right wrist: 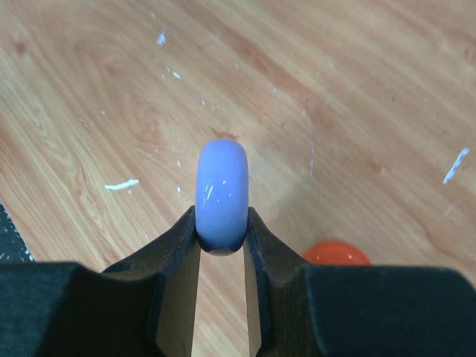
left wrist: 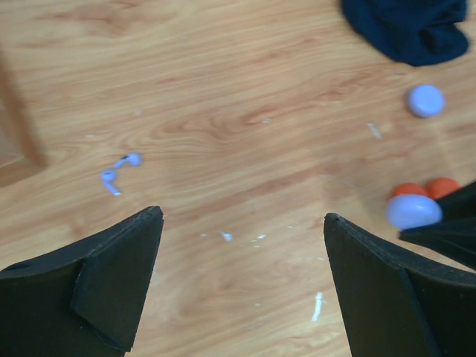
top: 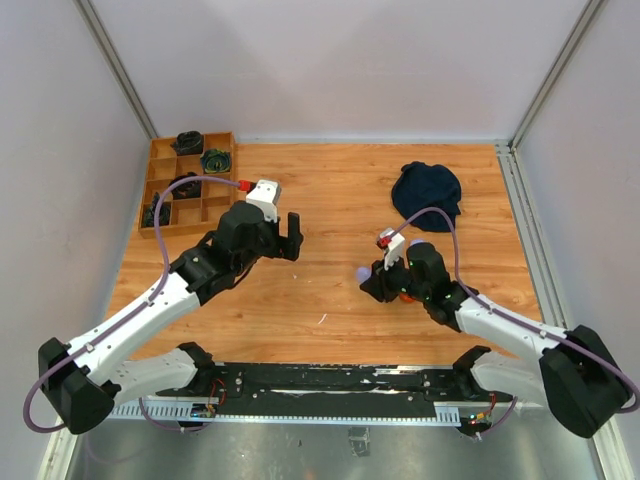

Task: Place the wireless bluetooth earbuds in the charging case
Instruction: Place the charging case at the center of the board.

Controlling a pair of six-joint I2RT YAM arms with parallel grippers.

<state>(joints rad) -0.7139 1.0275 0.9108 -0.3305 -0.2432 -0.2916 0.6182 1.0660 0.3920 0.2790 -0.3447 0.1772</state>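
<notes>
Two tiny lilac earbuds (left wrist: 111,175) are lying loose on the desk (left wrist: 245,111), just ahead of the left gripper (left wrist: 242,219) and a bit off toward its left finger, so that's where the bits that matter are. That left gripper is wide open with nothing in it, hanging over bare wood. Meanwhile the right gripper (right wrist: 222,220) is clamped on a lilac puck (right wrist: 221,190), pinching it by the flat faces so it stands on edge past the fingertips; can't tell whether it touches the desk. An orange puck (right wrist: 336,253) sits just below and right of that gripper, and a second lilac puck (left wrist: 425,100) lies further out, near the dark cloth (left wrist: 405,26). My guess is the held puck is the charging case or half of it, but I can't see from here if it's open. If so, I'd get it turned opening-up and held steady first. Then I'd bring the left gripper down centred over one bud at a time, fingers straddling it, and close gently. They look small and slick, so an off-centre pinch will probably flick one away.
</notes>
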